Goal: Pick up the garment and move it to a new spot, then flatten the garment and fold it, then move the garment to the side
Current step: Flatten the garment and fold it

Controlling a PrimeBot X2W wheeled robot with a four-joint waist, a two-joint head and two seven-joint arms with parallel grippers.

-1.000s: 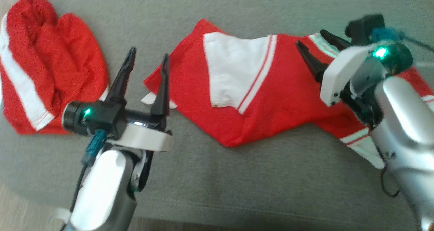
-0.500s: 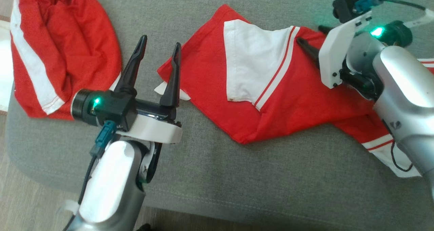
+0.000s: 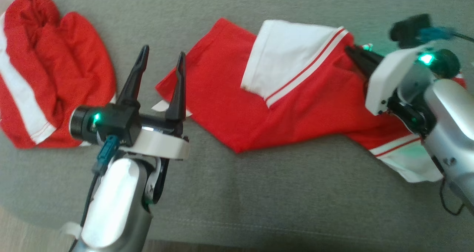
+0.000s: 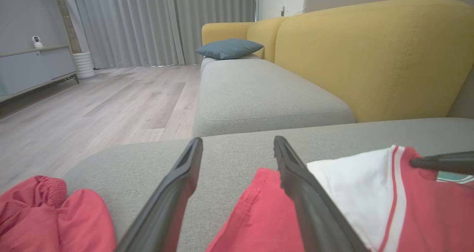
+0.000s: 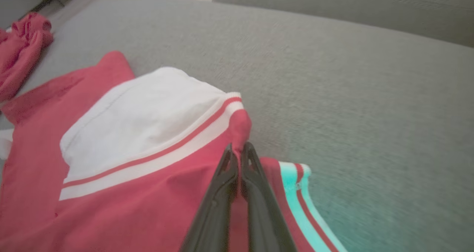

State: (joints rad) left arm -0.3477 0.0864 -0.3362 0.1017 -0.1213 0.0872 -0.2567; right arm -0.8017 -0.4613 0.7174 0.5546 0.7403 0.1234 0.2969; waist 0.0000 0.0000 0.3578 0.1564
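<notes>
Gray sofa seat [image 3: 259, 192] holds all the stuff. Behind it the L wrist view shows a yellow sofa back [image 4: 370, 59], a blue pillow [image 4: 229, 48] & a wood floor [image 4: 92, 107]. The red and white garment [image 3: 222, 96] lies spread on the seat, from the middle to the R side, w/ its white panel [image 3: 289, 56] on top near the far edge. The R end effector [image 5: 237, 150] is shut tight. Its two dark fingers pinch a bit of red cloth at the garment's far edge, just beside the white striped band, and the cloth lifts up to the tips there. The L end effector [image 3: 163, 56] is wide open w/ nothing in it. It hangs over the seat by the garment's L corner; can't tell if it touches the cloth. A bunched red cloth [image 3: 55, 70] w/ a white stripe sits apart at the far L.
</notes>
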